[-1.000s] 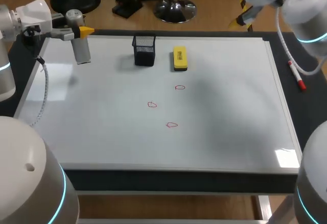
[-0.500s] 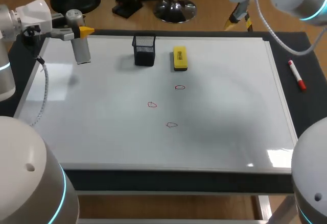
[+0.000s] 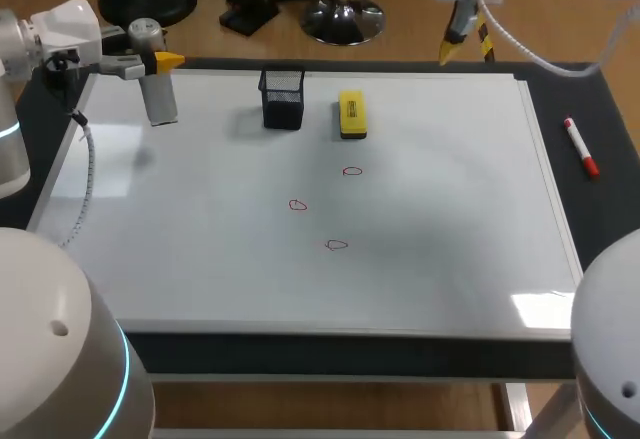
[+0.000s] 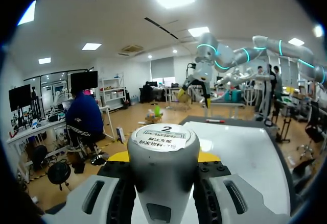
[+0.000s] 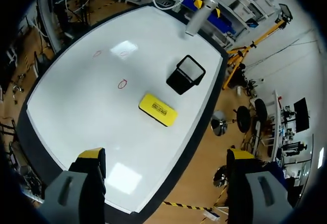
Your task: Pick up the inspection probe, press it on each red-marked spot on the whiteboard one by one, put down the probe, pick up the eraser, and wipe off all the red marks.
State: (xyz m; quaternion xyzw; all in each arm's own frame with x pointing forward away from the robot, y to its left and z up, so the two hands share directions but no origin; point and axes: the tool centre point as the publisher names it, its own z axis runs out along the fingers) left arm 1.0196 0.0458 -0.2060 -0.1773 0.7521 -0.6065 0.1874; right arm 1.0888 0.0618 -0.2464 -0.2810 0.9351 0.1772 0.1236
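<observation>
Left end effector [image 3: 160, 62] is clenched on the inspection probe [image 3: 160, 99]. Its fingers grip the probe near the cap from both sides. The probe's long axis is upright, body hanging below the fingers, and the lower end looks clear of the whiteboard [image 3: 450, 239].

The three red marks [image 3: 298, 205] sit well apart from this end effector, down on the board and out toward its middle. Judged nearest is the one closest to the left arm, with the other two just past it. The next move needs a carry across plus a straight drop, keeping the probe vertical.

Right end effector [image 5: 167, 175] is released wide and holds nothing, high over the board's far edge. The eraser [image 5: 158, 109] lies below and ahead of it, flat, with the mesh basket [image 5: 185, 74] just beyond. A red marker [image 3: 581, 147] lies on the counter [image 3: 600, 199] off the board.
</observation>
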